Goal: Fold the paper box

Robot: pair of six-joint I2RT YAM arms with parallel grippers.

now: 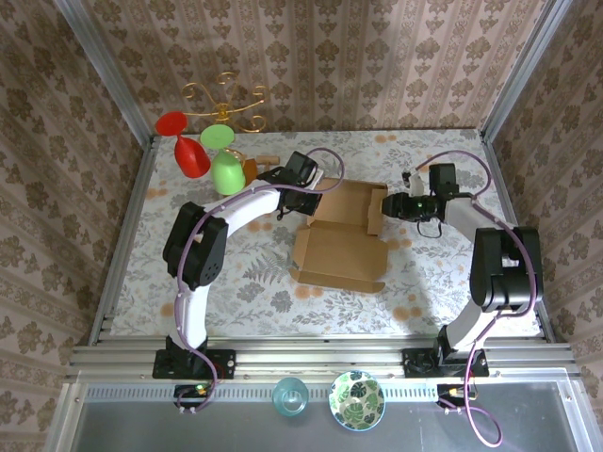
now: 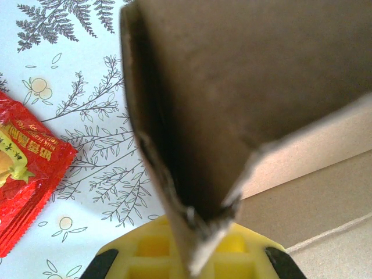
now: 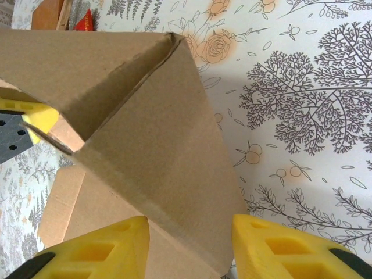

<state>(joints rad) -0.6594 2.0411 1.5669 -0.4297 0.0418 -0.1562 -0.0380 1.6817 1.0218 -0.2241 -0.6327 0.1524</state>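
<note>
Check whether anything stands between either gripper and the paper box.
Nothing visible does. The left gripper is shut on a raised flap of the paper box, and the right gripper, open, straddles another flap on the box's other side.

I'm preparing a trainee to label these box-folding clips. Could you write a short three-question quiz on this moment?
1. True or false: the left gripper is shut on a flap of the box.
2. In the left wrist view, what lies on the table beside the box? A) a red packet B) a spoon C) a banana
3. Fill in: the right gripper stands ___ (open or shut), with a flap between its fingers.

Key: 1 true; 2 A; 3 open.
</note>
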